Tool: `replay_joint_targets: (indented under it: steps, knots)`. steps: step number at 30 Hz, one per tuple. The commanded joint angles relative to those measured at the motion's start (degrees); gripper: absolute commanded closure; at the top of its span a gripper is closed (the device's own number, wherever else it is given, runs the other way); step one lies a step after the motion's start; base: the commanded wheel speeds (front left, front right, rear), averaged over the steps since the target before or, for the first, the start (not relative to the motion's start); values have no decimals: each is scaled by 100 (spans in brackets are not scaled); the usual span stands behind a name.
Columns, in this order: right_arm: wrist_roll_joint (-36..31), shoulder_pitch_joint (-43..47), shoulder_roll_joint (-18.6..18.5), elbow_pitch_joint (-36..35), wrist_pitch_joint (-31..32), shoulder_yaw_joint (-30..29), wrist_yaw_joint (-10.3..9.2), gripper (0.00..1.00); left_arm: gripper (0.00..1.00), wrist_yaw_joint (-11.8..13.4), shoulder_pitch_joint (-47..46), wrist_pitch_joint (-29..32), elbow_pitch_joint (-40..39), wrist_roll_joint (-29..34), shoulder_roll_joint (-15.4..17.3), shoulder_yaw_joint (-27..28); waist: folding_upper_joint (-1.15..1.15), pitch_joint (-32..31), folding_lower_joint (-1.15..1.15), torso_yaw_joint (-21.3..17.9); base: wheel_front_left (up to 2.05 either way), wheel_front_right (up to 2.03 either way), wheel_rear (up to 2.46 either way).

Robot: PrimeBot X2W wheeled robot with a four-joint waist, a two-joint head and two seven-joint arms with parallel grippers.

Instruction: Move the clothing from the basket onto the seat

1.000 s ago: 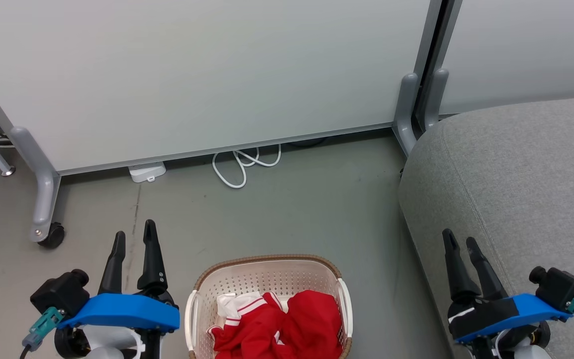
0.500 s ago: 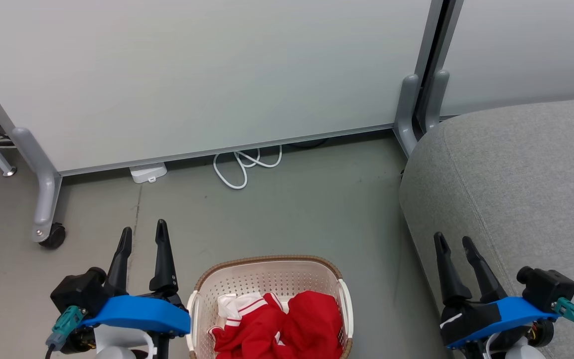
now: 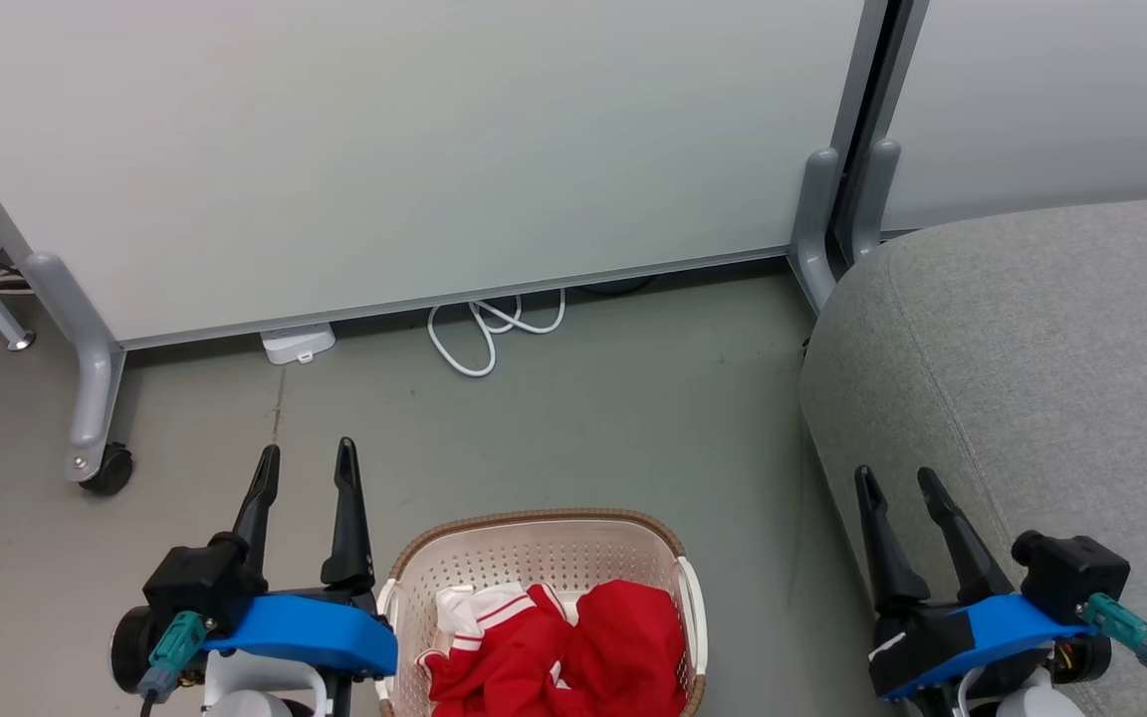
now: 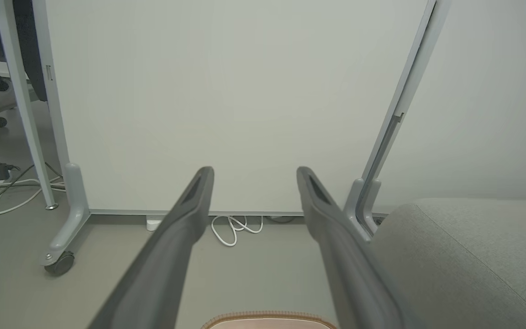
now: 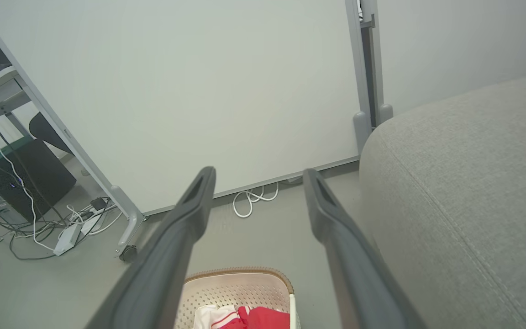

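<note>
Plain grey floor (image 3: pixel 583 418) with a pale partition wall (image 3: pixel 384 149) behind, nothing fancy. The cream-white perforated plastic basket with the brown woven-look rim (image 3: pixel 534 558) sits on it, and the bright red soft clothing with white striped trim (image 3: pixel 573 647) is bunched up inside. The big grey fabric seat (image 3: pixel 1032 349) is off to the basket's right. Left gripper (image 3: pixel 307 450) hovers just left of the basket, right gripper (image 3: pixel 894 475) well to its right. Both have their fingers spread wide, holding nothing. My guess is that the fabric's light and floppy and will drape and drag, so pinch a raised fold on top of the heap, not the thin trim.
</note>
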Motion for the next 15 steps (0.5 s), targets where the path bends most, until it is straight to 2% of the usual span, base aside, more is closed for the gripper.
replay_joint_targets:
  steps: [1,15]
  knots:
    - [-139,-78,-42,-2,-56,23,12,0,0,0,-95,-53,-21,147,30,-13,0,2,0,2,0,0,0]
    - [-806,-123,-45,127,-218,29,13,0,0,-75,-102,-214,115,701,32,-113,0,8,0,26,0,0,0]
